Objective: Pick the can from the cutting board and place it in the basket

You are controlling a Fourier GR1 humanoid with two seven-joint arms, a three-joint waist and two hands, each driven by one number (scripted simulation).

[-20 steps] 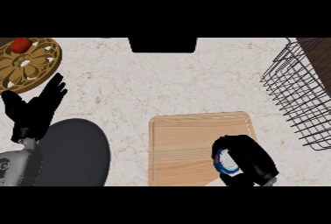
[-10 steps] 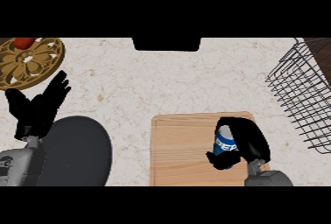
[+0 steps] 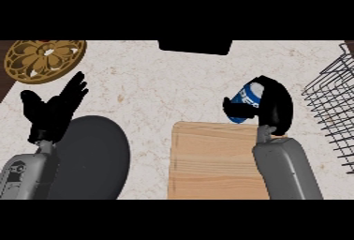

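One can (image 3: 246,100) lifted off board (image 3: 214,161), right hand (image 3: 275,104) gripping.

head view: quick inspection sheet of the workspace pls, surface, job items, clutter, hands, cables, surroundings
surface: pale speckled counter.
job's things: blue can tilted in the right hand's curl, above the far edge of the wooden cutting board; wire basket at the right edge.
clutter: gold patterned plate far left; dark round disc near left.
hands: right hand curled round the can; left hand open, resting at left.
cables: nothing seen.
surroundings: dark block at the far edge.
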